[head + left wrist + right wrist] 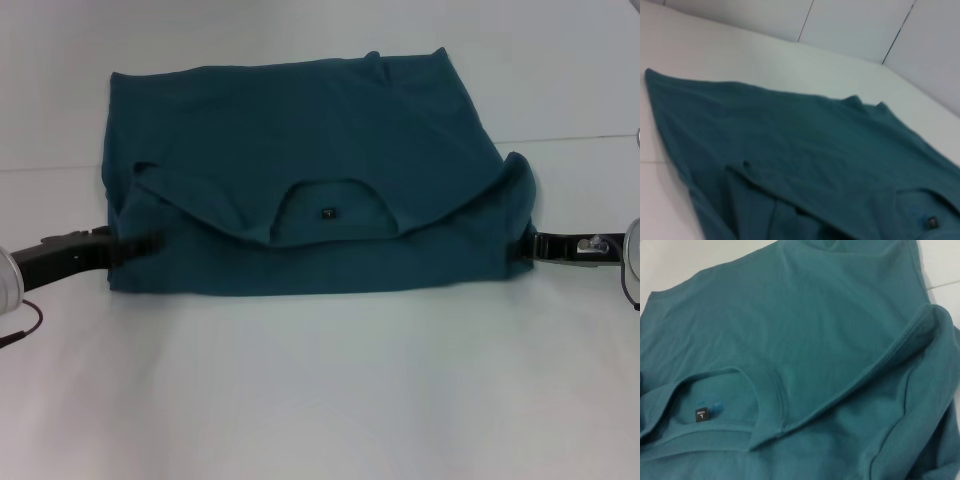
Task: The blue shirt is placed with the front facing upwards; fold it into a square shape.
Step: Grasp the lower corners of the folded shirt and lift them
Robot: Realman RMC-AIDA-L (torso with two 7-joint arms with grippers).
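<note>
Teal cotton: the blue shirt (300,190) lies partly folded mid-surface (320,400), collar and neck label (327,212) toward the robot, long axis side to side. Left end effector (140,245) and right end effector (520,245) flank its near corners, equally close; grip state cannot be told.

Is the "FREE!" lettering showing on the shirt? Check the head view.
No: the blue shirt is folded over on itself and shows only plain teal fabric, the neckline and its small dark neck label.
</note>
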